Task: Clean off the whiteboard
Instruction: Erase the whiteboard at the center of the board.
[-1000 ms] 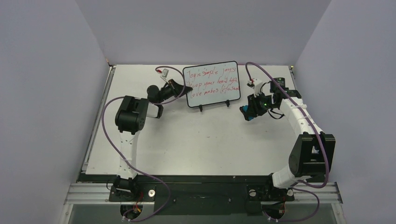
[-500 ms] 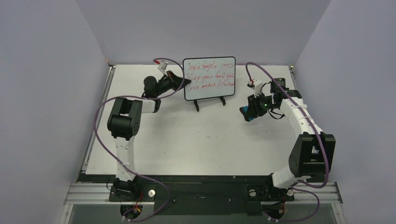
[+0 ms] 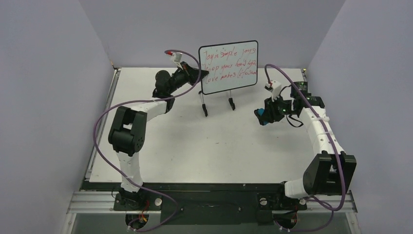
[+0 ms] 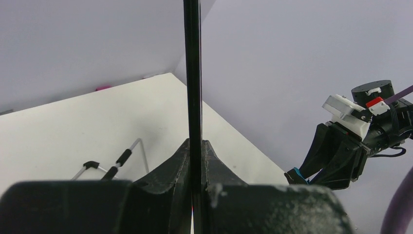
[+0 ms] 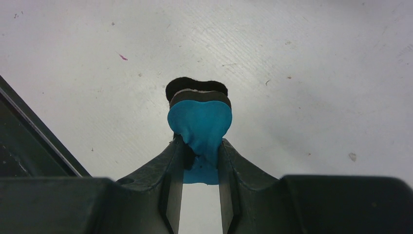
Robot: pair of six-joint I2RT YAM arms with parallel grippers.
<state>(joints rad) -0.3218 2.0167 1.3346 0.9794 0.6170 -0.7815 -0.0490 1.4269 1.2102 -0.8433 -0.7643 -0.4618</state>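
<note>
Toward the far edge of the table [image 3: 195, 146], about midway along it, the whiteboard [image 3: 229, 85] is held upright with its written face to the overhead camera. My left gripper [image 3: 196, 77] is clamped on its left edge, and the left wrist view shows the thin black frame pinched edge-on between the jaws. Below it are the feet of the black wire stand [image 3: 205, 108]; I cannot tell whether the board rests in it or hangs clear. My right gripper [image 3: 261, 117] is closed on the blue eraser [image 5: 199, 119], well above the table off the board's right side and apart from it. I judge the step in hand to be lifting the whiteboard. To wipe it well I would set the dark pad flat on the face, press lightly because the board is gripped on one edge only and could swing, and work in overlapping strokes from the top line down. The board is white with a rounded black frame, slightly tilted with its right side higher. It carries three lines of red handwriting, none of them wiped yet.
</note>
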